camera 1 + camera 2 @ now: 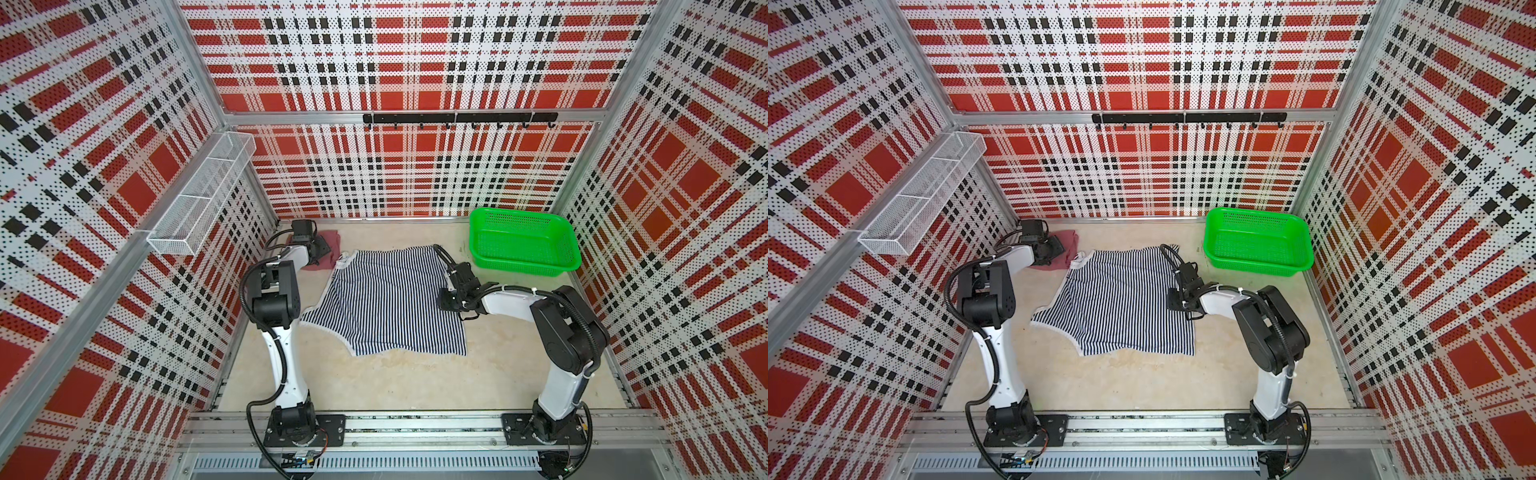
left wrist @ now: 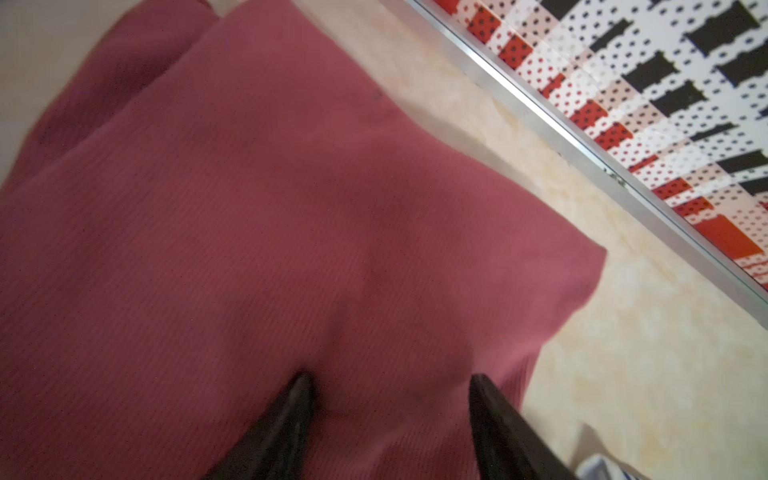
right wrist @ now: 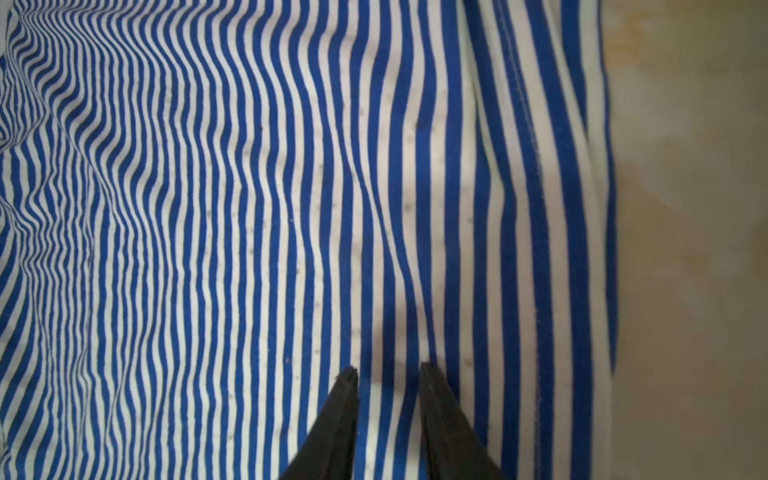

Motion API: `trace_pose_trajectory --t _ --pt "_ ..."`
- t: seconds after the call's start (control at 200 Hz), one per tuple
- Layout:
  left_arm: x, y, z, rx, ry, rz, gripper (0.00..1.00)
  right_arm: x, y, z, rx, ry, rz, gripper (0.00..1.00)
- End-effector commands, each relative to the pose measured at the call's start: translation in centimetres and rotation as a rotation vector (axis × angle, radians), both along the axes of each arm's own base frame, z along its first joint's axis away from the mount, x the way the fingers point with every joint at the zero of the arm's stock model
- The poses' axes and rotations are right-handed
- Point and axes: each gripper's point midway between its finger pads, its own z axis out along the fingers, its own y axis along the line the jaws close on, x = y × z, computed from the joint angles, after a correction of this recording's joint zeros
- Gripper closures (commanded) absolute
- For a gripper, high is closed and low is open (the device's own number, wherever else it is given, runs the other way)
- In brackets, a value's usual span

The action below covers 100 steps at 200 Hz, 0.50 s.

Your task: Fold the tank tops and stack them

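Two tops. Maroon top [image 2: 291,187] folded beside striped top [image 1: 386,303], likely stack base; left gripper [image 2: 390,380] wide, empty, over it. Right gripper [image 3: 387,368] narrow, empty, over striped top's edge, fold pending.

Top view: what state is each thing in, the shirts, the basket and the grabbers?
striped tank top: spread out flat
maroon tank top: folded
green basket: upright, empty
left gripper: open above maroon tank top
right gripper: slightly open above striped tank top
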Motion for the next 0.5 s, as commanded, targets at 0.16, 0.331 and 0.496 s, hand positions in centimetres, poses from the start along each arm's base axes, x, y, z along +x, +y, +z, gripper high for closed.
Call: trace_pose_trajectory --t 0.16,0.331,0.496 --pt "-3.8 6.1 -5.2 0.015 0.186 0.081 0.36 -2.0 -4.5 -1.6 -0.113 0.066 -0.151 0.69" --pt "-4.5 6.9 -4.8 0.01 0.187 0.092 0.36 -2.1 -5.4 -0.7 -0.123 0.047 -0.18 0.69" --pt "-4.9 6.4 -3.2 0.02 0.172 0.076 0.32 -2.0 -5.0 0.4 -0.101 0.022 -0.153 0.67"
